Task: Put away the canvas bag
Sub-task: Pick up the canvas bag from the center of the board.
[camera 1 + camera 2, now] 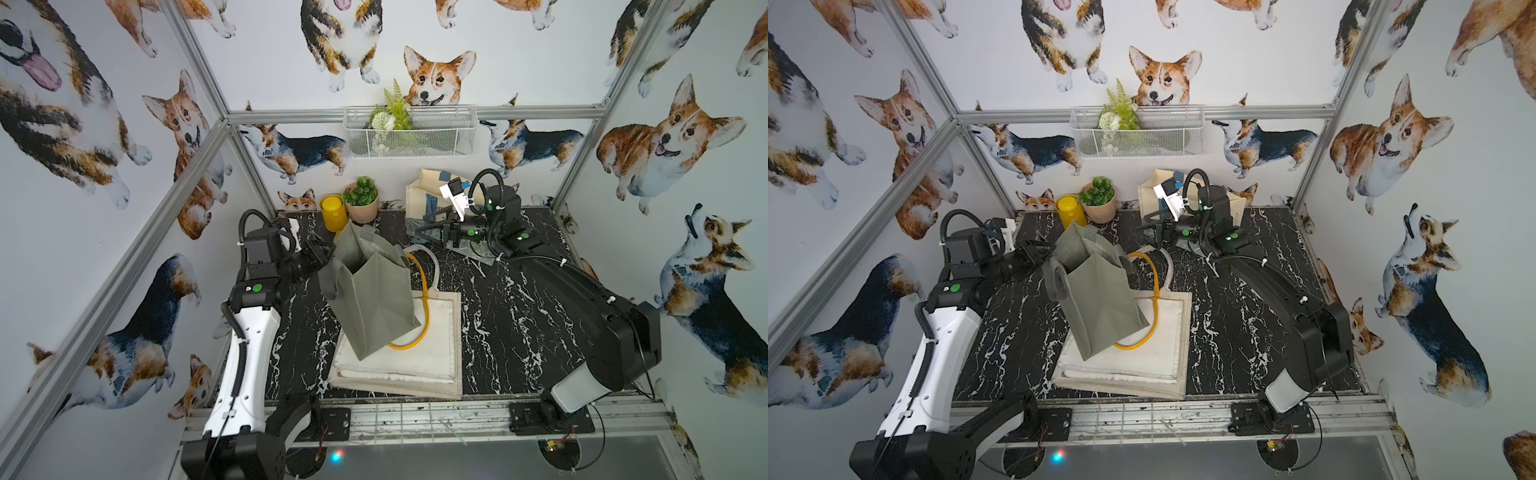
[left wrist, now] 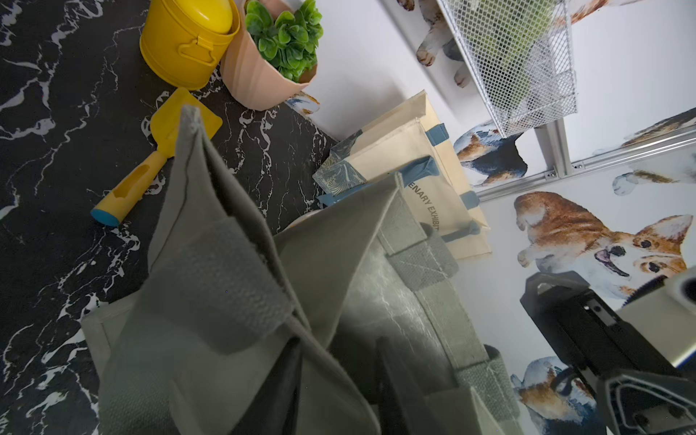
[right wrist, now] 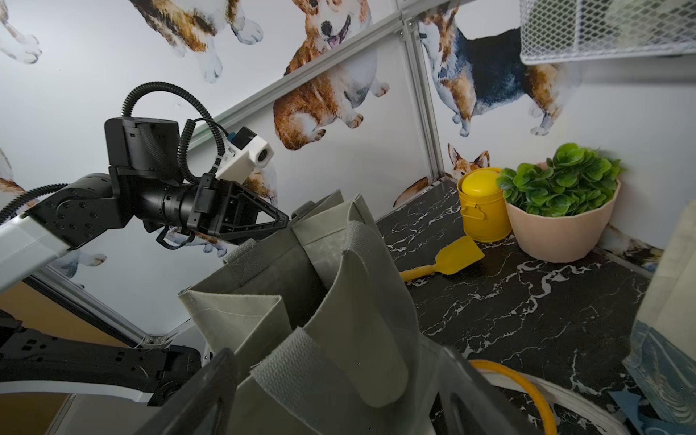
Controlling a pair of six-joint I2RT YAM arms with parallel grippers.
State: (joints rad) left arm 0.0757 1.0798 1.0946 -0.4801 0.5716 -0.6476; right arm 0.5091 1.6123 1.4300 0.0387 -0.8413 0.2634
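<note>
- Just toward 6 o'clock from centre, the grey-green canvas bag (image 1: 374,299) is standing open on a stack of folded cream cloth bags (image 1: 440,353); it is not yet put away.
- At 9 o'clock of it, the left gripper (image 1: 326,251) is straddling its rim, jaws partly drawn in; I cannot tell whether it has a firm hold.
- At 1 o'clock, the right gripper (image 1: 424,228) is hovering wide open and empty.
- By my judgement, lifting and stowing are still waiting.

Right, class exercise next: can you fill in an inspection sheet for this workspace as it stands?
Surface: black marble table, partly covered.
Job's things: grey canvas bag stands open on a stack of flat cream bags.
Clutter: yellow tin, potted plant, yellow scoop, cream tote against the back wall.
Grippers: left gripper at the bag's rim, grip unclear; right gripper open, close to the bag.
Cables: corrugated cable loops over each wrist.
Surroundings: corgi-print walls, wire basket with fern.
</note>
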